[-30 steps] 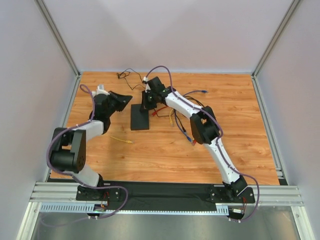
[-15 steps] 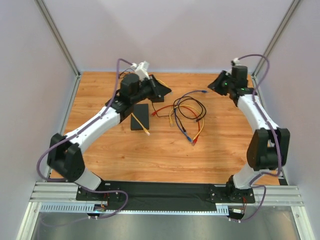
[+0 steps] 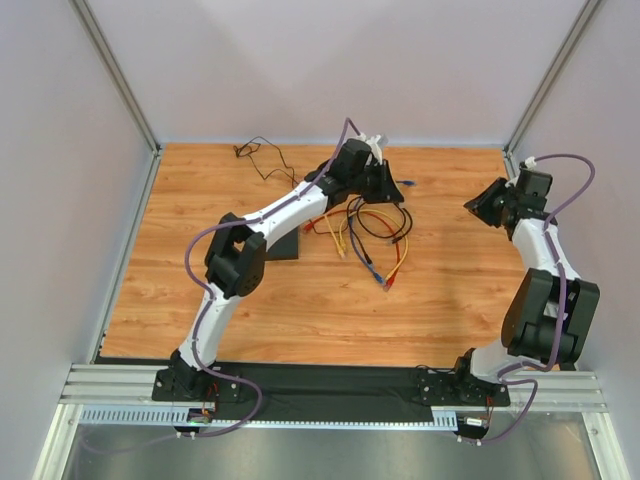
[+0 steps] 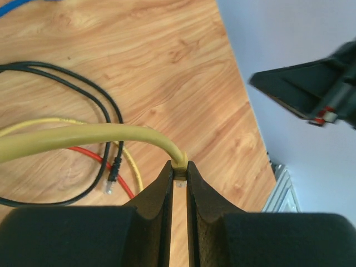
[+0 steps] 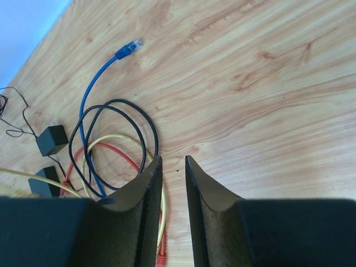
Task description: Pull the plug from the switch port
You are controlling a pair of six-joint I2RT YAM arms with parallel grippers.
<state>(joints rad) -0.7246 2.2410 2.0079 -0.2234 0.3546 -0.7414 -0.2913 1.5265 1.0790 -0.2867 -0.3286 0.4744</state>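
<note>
My left gripper (image 4: 179, 173) is shut on the yellow plug (image 4: 179, 164) of a thick yellow cable (image 4: 83, 136), which curves off to the left above the table. In the top view this gripper (image 3: 392, 188) hangs over the back of the cable pile, well right of the flat black switch (image 3: 288, 244); the left arm partly covers the switch. At the far right, my right gripper (image 3: 478, 206) is open a little. Its fingers (image 5: 149, 183) have nothing between them, only bare wood below.
A loose pile of black, yellow, red and blue cables (image 3: 372, 232) lies mid-table. A blue cable's plug (image 5: 130, 47) points to the right. A small black adapter (image 5: 51, 139) on a thin wire (image 3: 255, 155) lies at the back left. Metal frame rails edge the table.
My left arm has swung right from beside the switch to over the cable pile, carrying the yellow plug. The right arm withdrew from the switch to the right side and its jaws parted slightly.
</note>
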